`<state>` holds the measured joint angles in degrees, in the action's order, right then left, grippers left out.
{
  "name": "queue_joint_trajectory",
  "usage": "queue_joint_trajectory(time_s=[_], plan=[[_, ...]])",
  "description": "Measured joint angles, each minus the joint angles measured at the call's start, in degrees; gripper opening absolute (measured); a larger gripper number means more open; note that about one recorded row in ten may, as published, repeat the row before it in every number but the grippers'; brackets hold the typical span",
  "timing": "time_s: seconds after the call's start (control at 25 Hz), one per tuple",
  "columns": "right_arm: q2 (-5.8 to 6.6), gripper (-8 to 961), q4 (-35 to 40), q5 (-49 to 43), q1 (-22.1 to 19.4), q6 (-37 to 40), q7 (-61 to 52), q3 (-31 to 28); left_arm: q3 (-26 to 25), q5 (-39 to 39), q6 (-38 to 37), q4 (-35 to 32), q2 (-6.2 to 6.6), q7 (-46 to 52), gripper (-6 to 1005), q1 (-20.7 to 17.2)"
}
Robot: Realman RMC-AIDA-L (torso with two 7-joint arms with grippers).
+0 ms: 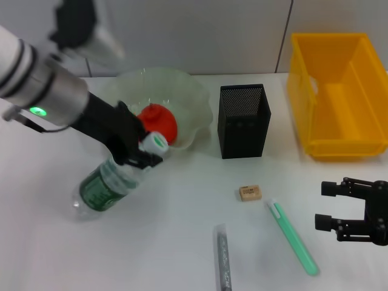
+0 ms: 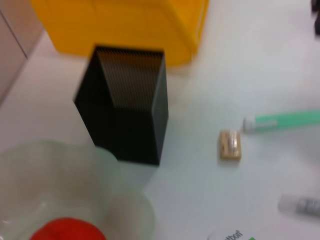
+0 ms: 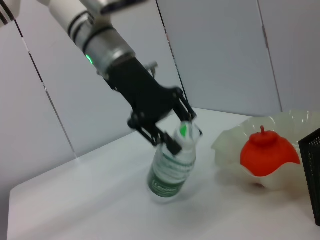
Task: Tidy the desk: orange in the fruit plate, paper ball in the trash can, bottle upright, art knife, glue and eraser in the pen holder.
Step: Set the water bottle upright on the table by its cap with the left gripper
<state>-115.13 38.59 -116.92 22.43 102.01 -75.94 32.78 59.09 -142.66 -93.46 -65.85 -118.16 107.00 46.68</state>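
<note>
Bottle [image 1: 112, 182] tilted on the worktop [image 1: 182, 242] just in front of the plate [image 1: 194, 115], base down toward the near left, long axis rising to the cap [image 1: 154, 142] beside the orange [image 1: 160, 121]; not yet upright, judged partway through the righting. Left gripper [image 1: 142, 151] clamped on the bottle at the neck, jaws either side of it just under the cap, so still needing to swing the cap up over the base. Right gripper [image 1: 333, 206] low at the near right, well apart, jaws spread and empty, near the knife [image 1: 294, 237].
</note>
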Motion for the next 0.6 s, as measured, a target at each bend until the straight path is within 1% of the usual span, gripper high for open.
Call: queue_joint_trajectory(time_s=[0.08, 0.12, 0.16, 0.24, 0.28, 0.32, 0.48, 0.56, 0.6], plan=[[-0.01, 823, 0.0, 0.0, 0.1, 0.0, 0.0, 0.0, -4.0, 0.3, -1.8, -0.1, 0.14, -1.1, 448, -0.2], [-0.01, 823, 0.0, 0.0, 0.1, 0.0, 0.0, 0.0, -4.0, 0.3, -1.8, -0.1, 0.14, -1.1, 448, -0.2], [-0.03, 823, 0.0, 0.0, 0.2, 0.0, 0.0, 0.0, -5.8, 0.7, -2.5, 0.0, 0.22, -1.8, 448, -0.4], [-0.06, 823, 0.0, 0.0, 0.2, 0.1, 0.0, 0.0, -5.8, 0.7, -2.5, 0.0, 0.22, -1.8, 447, -0.4], [-0.06, 823, 0.0, 0.0, 0.2, 0.1, 0.0, 0.0, -10.1, 2.8, -4.9, 0.3, 0.73, -3.1, 446, -1.4], [-0.06, 823, 0.0, 0.0, 0.2, 0.1, 0.0, 0.0, -12.1, 5.1, -6.1, 0.2, 1.42, -3.4, 445, -2.3], [0.01, 823, 0.0, 0.0, 0.3, 0.5, 0.0, 0.0, -14.7, 11.2, -7.1, 0.4, 3.78, -3.8, 445, -5.2], [0.04, 822, 0.0, 0.0, 0.3, 0.5, -0.1, 0.0, -15.2, 13.8, -6.7, 0.7, 4.67, -4.0, 445, -6.7], [0.09, 822, 0.0, 0.0, 0.3, 0.6, -0.1, 0.0, -15.6, 15.5, -6.1, 0.8, 5.23, -4.4, 445, -8.2]])
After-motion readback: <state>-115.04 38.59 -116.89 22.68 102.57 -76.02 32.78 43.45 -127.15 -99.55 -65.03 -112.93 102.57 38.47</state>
